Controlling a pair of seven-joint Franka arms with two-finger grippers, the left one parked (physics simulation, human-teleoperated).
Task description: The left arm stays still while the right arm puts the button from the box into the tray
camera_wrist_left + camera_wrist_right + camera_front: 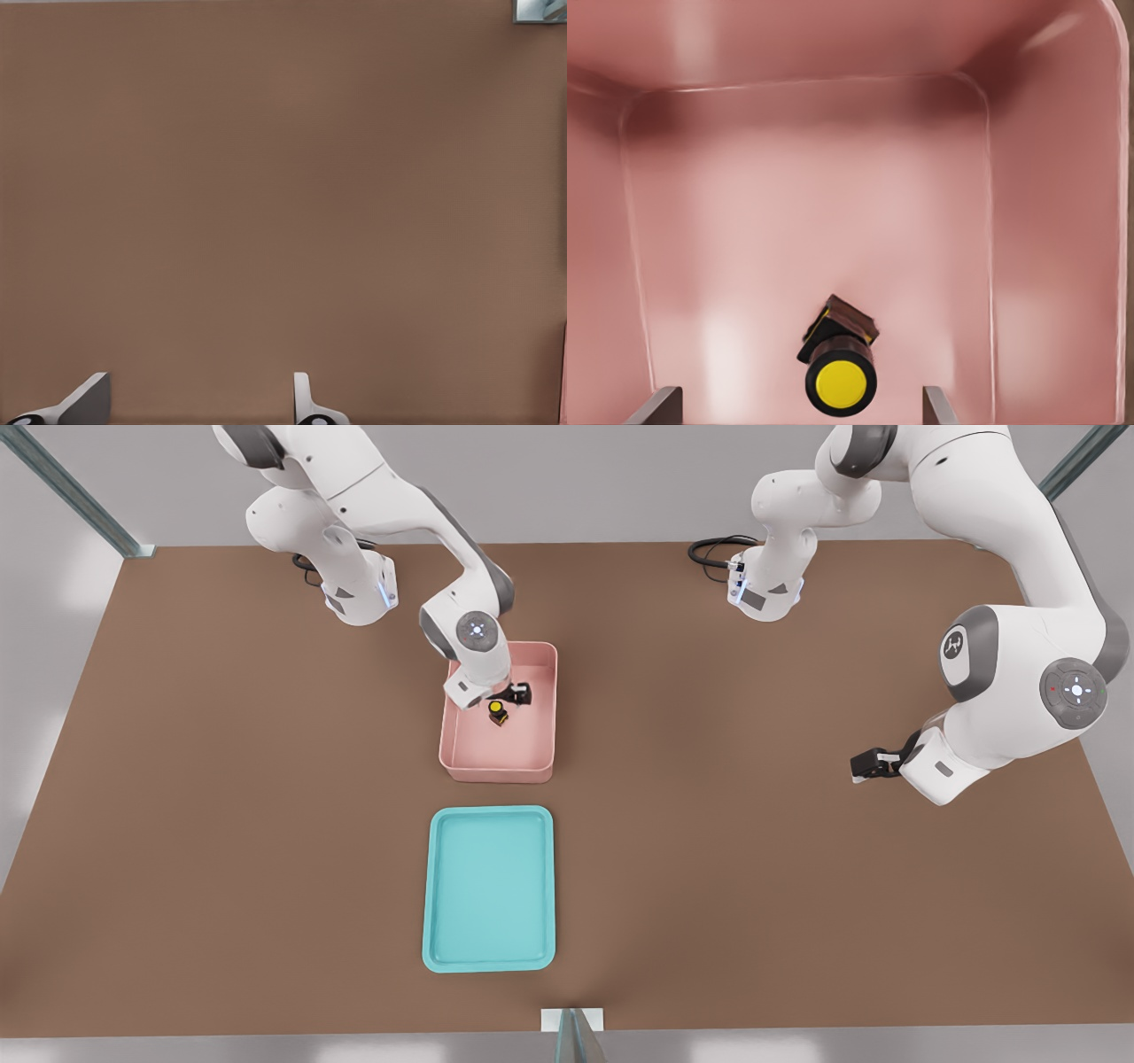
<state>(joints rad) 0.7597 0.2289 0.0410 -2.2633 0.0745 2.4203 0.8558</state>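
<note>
The pink box [498, 771] sits mid-table, and the teal tray [489, 888] lies just in front of it, nearer the camera, with nothing in it. The button [498, 712], a yellow cap on a dark body, rests on the box floor. My gripper [514, 694] reaches down into the box from the front view's left arm, just behind the button. In the right wrist view the button [840, 367] lies between my two spread fingertips [657, 405], near the middle of the box floor. The gripper [797, 409] is open and holds nothing.
The brown table [753, 868] extends widely around both containers. The other arm's gripper [873, 764] hangs at the front view's right, far from the box. Black cables [713, 549] lie by the arm bases at the back edge.
</note>
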